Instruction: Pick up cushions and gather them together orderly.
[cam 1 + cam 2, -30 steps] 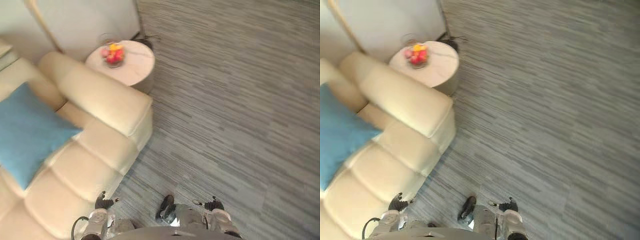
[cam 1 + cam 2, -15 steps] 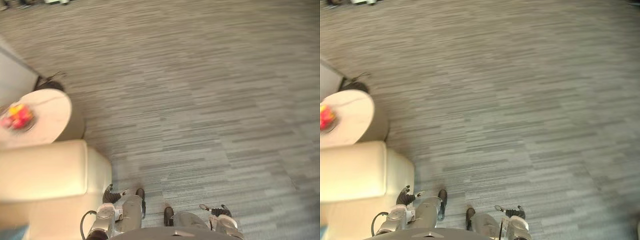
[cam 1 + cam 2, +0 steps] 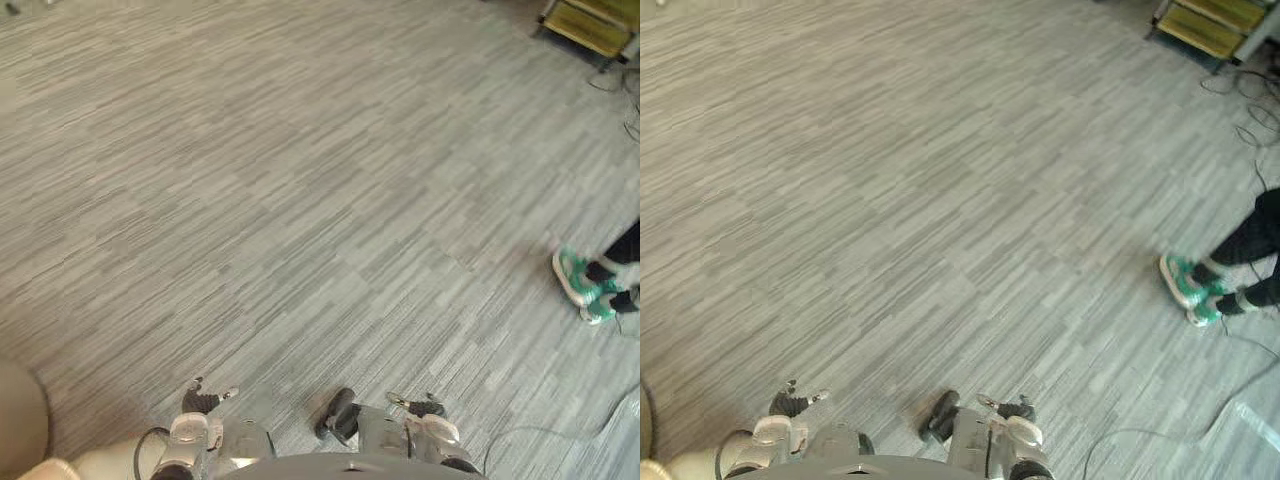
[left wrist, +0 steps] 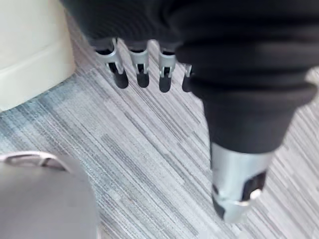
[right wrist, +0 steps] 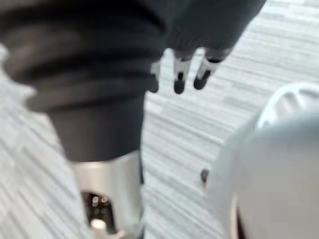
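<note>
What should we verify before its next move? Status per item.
1. Left hand free: ok, fingers straight, holding nothing, above the carpet.
2. Right hand free: ok, fingers straight, holding nothing.
3. Pick target found: not ok, both eye views face carpet, with a sofa corner at the lower-left edge.
4. Left hand clear of sofa: ok, the sofa is beside the hand and apart from it.
5. Floor ahead free: not ok, a person's shoes stand on the carpet ahead to the right.
6. Turn direction back to the sofa: likely leftward, judging by that corner.
</note>
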Robot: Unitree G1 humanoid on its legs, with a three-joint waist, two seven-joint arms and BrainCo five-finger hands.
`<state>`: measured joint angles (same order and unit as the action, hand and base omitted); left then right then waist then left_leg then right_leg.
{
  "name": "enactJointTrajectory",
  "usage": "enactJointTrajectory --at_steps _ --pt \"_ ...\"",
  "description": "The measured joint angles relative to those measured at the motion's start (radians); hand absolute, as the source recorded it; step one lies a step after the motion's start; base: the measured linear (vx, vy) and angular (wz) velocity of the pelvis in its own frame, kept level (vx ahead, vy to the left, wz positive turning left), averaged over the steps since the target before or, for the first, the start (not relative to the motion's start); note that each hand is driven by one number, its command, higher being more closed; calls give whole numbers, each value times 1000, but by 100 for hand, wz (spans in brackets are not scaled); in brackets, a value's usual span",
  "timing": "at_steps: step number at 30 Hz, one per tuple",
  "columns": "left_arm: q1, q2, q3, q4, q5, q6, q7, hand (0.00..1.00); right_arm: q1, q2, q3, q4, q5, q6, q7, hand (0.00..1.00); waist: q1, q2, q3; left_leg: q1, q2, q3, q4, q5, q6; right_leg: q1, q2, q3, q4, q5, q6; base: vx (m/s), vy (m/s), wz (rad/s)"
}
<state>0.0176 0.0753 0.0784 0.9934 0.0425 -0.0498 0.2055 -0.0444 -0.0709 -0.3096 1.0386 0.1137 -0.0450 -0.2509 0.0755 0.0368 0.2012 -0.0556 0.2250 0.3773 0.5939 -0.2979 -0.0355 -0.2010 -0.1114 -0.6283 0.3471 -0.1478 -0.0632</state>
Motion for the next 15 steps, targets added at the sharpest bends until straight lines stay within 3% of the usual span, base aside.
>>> enactJointTrajectory --at_steps 3,6,9,11,12,13,14,15 --pt "-2 4 6 0 -1 -1 -3 0 22 -9 -8 5 18 1 0 0 7 29 30 -112 70 -101 305 82 31 82 63 37 -55 -8 -10 228 -97 -63" --pt "6 5 18 -1 0 -2 -13 0 37 4 -11 0 20 2 -1 0 11 19 39 -193 35 -181 391 21 5 151 83 95 -97 -29 -18 220 -60 -61" --pt "6 3 18 -11 0 -3 -16 0 34 2 -16 1 40 3 -3 0 26 15 41 -278 -45 -197 182 13 -4 199 89 173 -161 -22 -3 264 37 -73" --pt "10 -1 17 -19 0 -2 -16 0 27 3 -17 2 41 1 -6 0 39 14 42 -300 -96 -215 -63 45 -15 214 90 217 -193 -17 13 191 88 -74" --pt "16 -3 17 -20 1 -2 -16 0 27 5 -17 2 41 1 -13 0 49 14 41 -292 -112 -215 -219 105 -16 224 94 252 -204 -20 31 243 129 -69" --pt "17 -3 17 -18 1 -2 -17 0 27 9 -17 3 41 1 -14 0 54 13 42 -292 -115 -217 -254 153 -8 232 95 269 -208 -23 39 276 145 -94" --pt "25 -3 18 -14 1 -1 -18 0 28 20 -17 2 41 1 -15 0 68 2 36 -267 -125 -217 -297 250 5 253 96 310 -231 -24 59 441 183 -70" --pt "30 12 21 -15 2 -1 -21 0 33 46 -19 -1 41 1 -14 0 63 -33 17 -256 -156 -213 -284 241 39 274 74 337 -257 -34 84 664 245 -60"
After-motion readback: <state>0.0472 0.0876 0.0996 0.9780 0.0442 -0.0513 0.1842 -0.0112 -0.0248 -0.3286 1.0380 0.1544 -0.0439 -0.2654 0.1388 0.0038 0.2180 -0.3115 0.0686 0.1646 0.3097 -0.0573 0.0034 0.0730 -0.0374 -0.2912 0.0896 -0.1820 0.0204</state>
